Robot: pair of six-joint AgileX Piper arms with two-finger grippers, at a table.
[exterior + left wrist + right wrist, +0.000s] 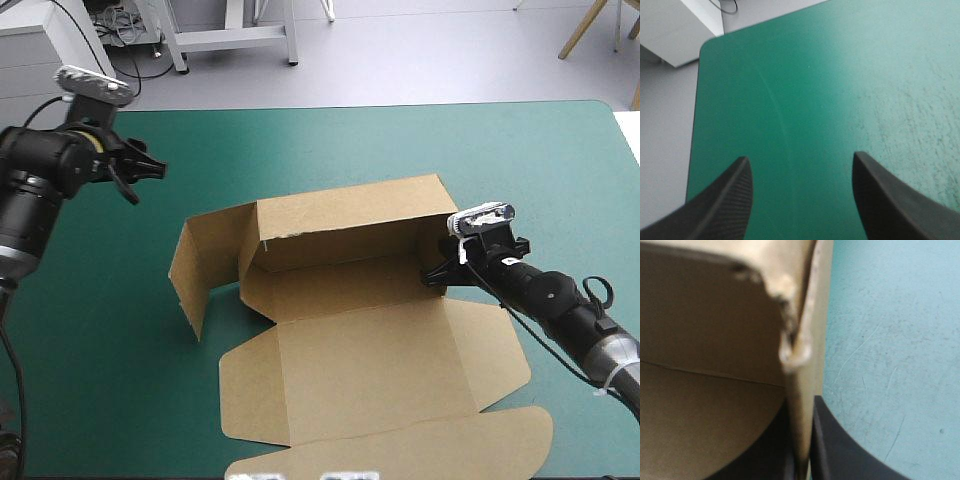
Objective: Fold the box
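Note:
The brown box (360,340) lies mid-table, its back wall (340,225) raised, the left side wall (195,270) standing out at an angle, and the lid flat toward the front. My right gripper (440,268) is shut on the box's right wall, pinching it near the back right corner. In the right wrist view the board edge (802,390) runs straight up between the black fingers (832,445). My left gripper (150,168) hangs open above the far left of the teal-green cover, well away from the box. The left wrist view shows only bare cover (840,90) ahead of its gripper (802,192).
The table's far left corner (707,45) lies ahead of the left gripper, with floor beyond. The lid's rounded tab (500,445) reaches close to the table's front edge. Bare cover (100,330) spreads left of the box.

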